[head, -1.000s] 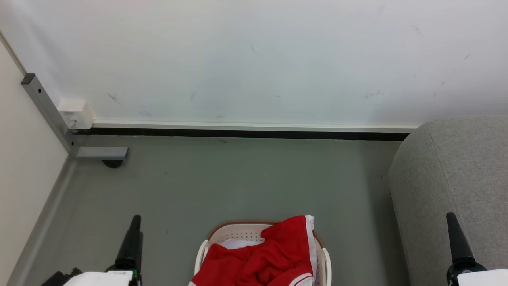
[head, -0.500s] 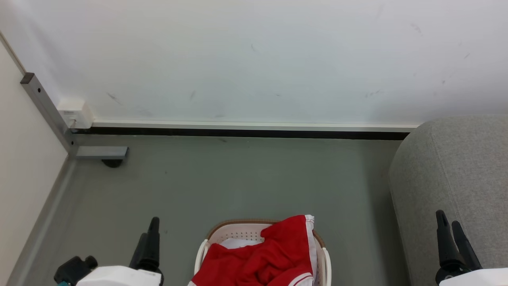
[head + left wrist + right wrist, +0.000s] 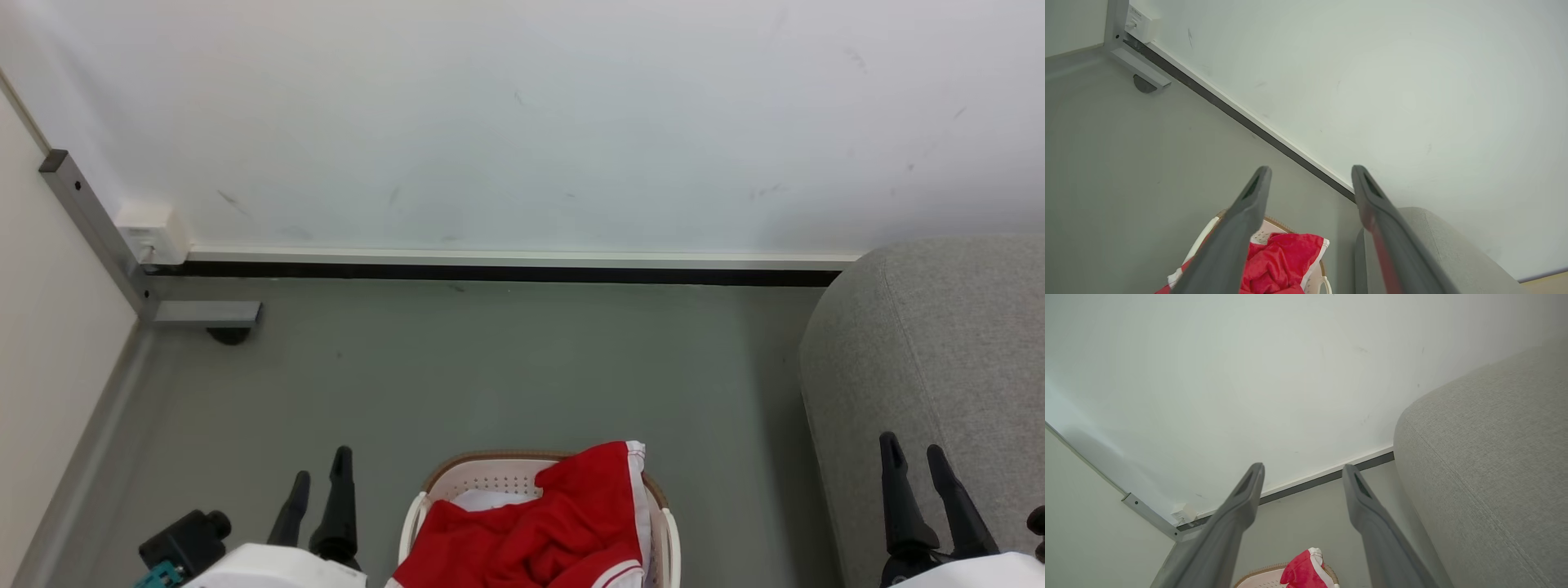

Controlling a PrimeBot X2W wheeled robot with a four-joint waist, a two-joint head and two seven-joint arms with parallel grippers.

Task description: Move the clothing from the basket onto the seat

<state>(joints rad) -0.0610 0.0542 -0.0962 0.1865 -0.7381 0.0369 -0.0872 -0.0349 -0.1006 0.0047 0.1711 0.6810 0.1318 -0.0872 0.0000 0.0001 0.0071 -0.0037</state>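
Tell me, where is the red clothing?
In the head view, the red clothing lies heaped in the white basket at bottom centre, between the left pincer and right pincer, left of the grey sofa.

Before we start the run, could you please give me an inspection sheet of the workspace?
Surface: grey floor; the basket stands on it.
Job's things: red clothing heaped in the white basket, one fold over its rim; grey seat at right, no clothing on its visible part.
Clutter: nothing seen.
Grippers: left pincer and right pincer open, holding nothing.
Cables: nothing seen.
Surroundings: white wall; metal frame and small white box in the left corner.
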